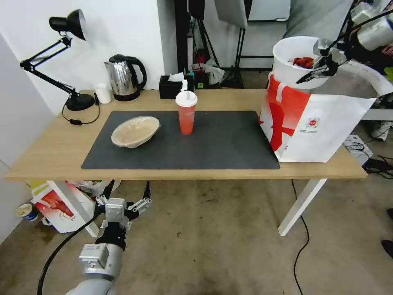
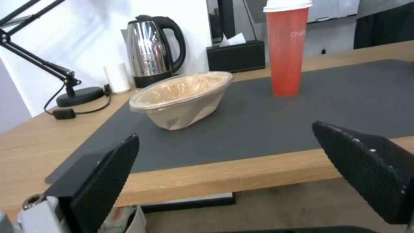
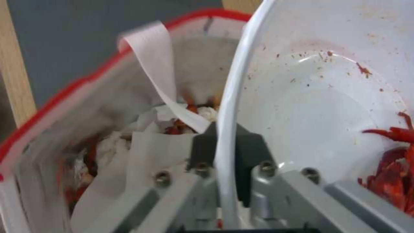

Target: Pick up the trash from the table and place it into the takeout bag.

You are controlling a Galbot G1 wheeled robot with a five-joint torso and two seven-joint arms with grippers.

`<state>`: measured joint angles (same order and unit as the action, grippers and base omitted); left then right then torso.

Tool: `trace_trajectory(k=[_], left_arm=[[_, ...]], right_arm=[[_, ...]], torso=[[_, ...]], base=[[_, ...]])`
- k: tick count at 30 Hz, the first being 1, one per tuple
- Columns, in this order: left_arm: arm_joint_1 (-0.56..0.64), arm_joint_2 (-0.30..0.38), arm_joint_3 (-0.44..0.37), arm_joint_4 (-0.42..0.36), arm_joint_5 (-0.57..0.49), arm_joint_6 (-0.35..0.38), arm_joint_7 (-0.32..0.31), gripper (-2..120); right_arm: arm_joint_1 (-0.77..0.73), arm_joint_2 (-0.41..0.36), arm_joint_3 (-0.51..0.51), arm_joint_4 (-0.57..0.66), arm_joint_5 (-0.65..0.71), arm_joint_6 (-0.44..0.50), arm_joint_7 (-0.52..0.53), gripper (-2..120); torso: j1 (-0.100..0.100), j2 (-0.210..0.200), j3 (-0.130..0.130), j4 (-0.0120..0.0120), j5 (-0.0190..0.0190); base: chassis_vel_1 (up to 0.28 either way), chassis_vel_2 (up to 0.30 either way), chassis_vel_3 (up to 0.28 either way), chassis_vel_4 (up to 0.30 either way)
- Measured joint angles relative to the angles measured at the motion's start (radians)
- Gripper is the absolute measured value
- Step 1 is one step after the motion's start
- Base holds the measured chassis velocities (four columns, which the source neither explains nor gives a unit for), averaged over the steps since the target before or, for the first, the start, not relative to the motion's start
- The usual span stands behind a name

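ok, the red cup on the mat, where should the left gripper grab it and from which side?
Take the red cup around its mid-body, below the white lid, coming in level from the table's near edge. It stands upright, tall and narrow, with bare mat in front of it; the beige bowl sits apart. The left gripper is open, below the table edge.
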<state>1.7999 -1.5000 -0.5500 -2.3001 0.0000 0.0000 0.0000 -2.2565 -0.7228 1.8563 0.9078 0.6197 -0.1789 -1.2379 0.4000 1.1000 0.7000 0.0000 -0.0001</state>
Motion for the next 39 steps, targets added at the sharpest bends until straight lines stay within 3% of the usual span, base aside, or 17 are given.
trace_trajectory(k=[6, 18, 19, 21, 28, 31, 32, 35, 36, 39], left_arm=[[0.0, 0.0, 0.0, 0.0, 0.0, 0.0, 0.0, 100], [0.0, 0.0, 0.0, 0.0, 0.0, 0.0, 0.0, 100], [0.0, 0.0, 0.0, 0.0, 0.0, 0.0, 0.0, 100], [0.0, 0.0, 0.0, 0.0, 0.0, 0.0, 0.0, 100], [0.0, 0.0, 0.0, 0.0, 0.0, 0.0, 0.0, 100], [0.0, 0.0, 0.0, 0.0, 0.0, 0.0, 0.0, 100], [0.0, 0.0, 0.0, 0.0, 0.0, 0.0, 0.0, 100], [0.0, 0.0, 0.0, 0.0, 0.0, 0.0, 0.0, 100], [0.0, 0.0, 0.0, 0.0, 0.0, 0.0, 0.0, 100], [0.0, 0.0, 0.0, 0.0, 0.0, 0.0, 0.0, 100]], right_arm=[[0.034, 0.005, -0.034, 0.02, 0.011, 0.0, 0.009, 35], [0.121, 0.023, -0.127, 0.062, 0.05, -0.002, 0.017, 70], [0.135, 0.026, -0.144, 0.069, 0.056, -0.003, 0.018, 82], [0.163, 0.032, -0.176, 0.083, 0.067, -0.004, 0.02, 89], [0.253, 0.062, -0.275, 0.163, 0.178, -0.033, 0.063, 100], [0.319, 0.101, -0.347, 0.27, 0.355, -0.054, 0.158, 100], [0.319, 0.101, -0.347, 0.27, 0.355, -0.054, 0.158, 100], [0.387, 0.162, -0.424, 0.47, 0.584, -0.064, 0.356, 100], [0.387, 0.162, -0.424, 0.47, 0.584, -0.064, 0.356, 100], [0.407, 0.207, -0.452, 0.618, 0.733, -0.053, 0.518, 100]], torso=[[0.0, 0.0, 0.0, 0.0, 0.0], [0.0, 0.0, 0.0, 0.0, 0.0], [0.0, 0.0, 0.0, -0.0001, 0.0], [0.0, 0.0, 0.0, -0.0001, 0.0002], [0.0, 0.0, 0.0, 0.0, 0.0], [0.0, 0.0, 0.0, 0.0, 0.0003], [0.0, 0.0, 0.0, 0.0, 0.0003], [0.0, 0.0, 0.0, 0.0, -0.0001], [0.0, 0.0, 0.0, 0.0, -0.0001], [0.0, 0.0, 0.0, 0.0, 0.0]], base=[[0.0, 0.0, 0.0, 0.0], [0.0, 0.0, 0.0, 0.0], [0.0, 0.0, 0.0, 0.0], [0.0, 0.0, 0.0, 0.0], [0.0, 0.0, 0.0, 0.0], [0.0, 0.0, 0.0, 0.0], [0.0, 0.0, 0.0, 0.0], [0.0, 0.0, 0.0, 0.0], [0.0, 0.0, 0.0, 0.0], [0.0, 0.0, 0.0, 0.0]])
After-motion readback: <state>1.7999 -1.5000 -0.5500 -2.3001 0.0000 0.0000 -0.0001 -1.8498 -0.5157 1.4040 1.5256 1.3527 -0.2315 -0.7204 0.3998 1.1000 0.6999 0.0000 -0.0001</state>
